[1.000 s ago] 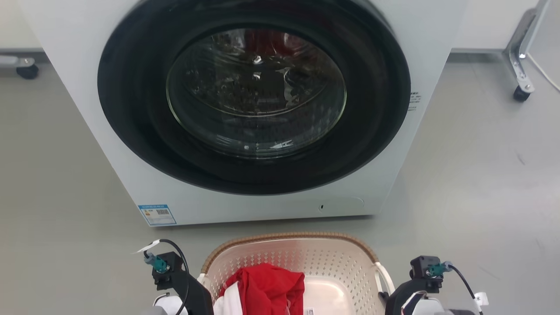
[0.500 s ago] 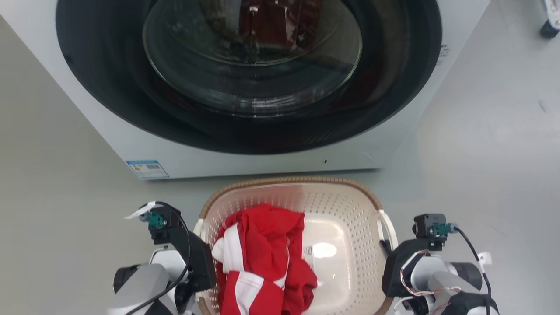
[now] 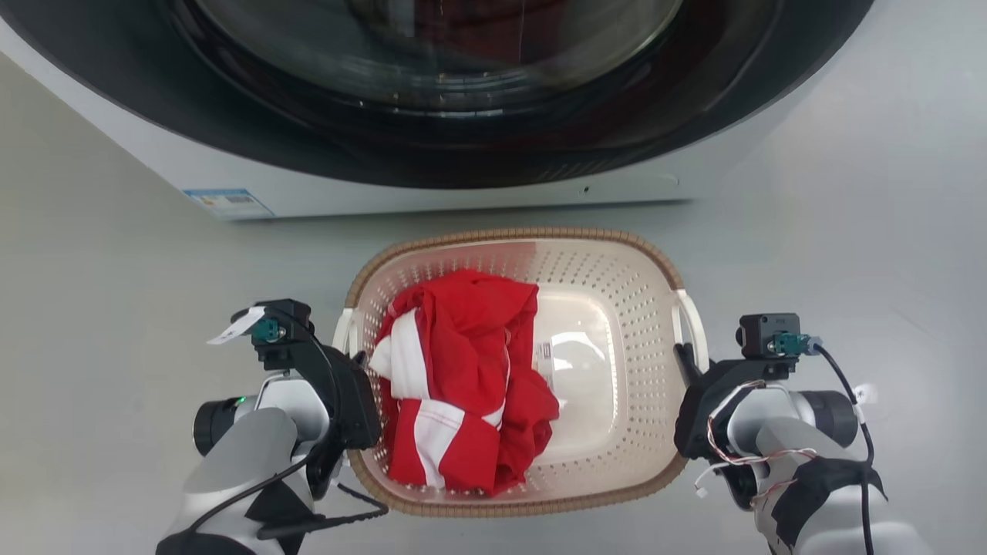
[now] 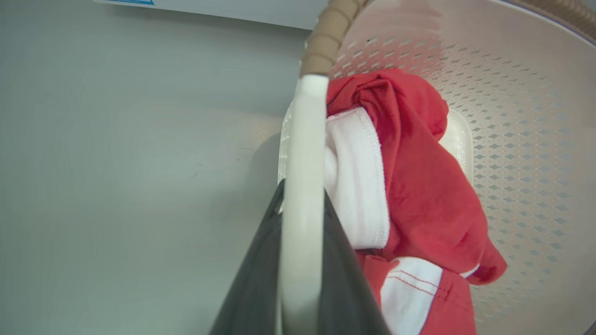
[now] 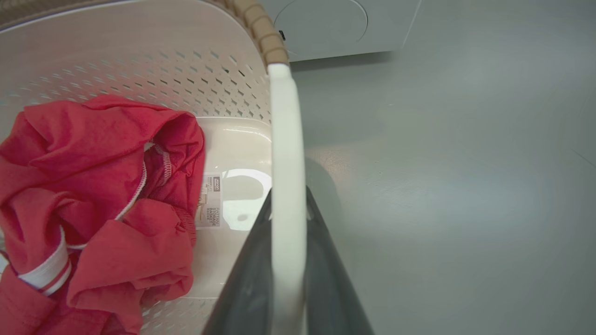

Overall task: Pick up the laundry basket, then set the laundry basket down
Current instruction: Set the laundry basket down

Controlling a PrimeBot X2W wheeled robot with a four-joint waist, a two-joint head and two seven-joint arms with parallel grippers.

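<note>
The left end effector [image 3: 355, 362] is clenched on the left handle [image 3: 340, 330] of the laundry basket [image 3: 509, 233], one dark finger on each side. The right end effector [image 3: 683, 361] grips the right handle [image 3: 692, 320] the same way. The basket hangs or rests between them over the grey floor [image 3: 848, 270]; I cannot tell which. A crumpled red-and-white garment [image 3: 463, 370] lies in its left half. Just beyond stands a front-loading washing machine [image 3: 432, 202].

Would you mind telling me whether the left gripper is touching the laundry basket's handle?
Touching. The left wrist view shows the left gripper's dark fingers clamped on both sides of the laundry basket's white handle, no gap.
</note>
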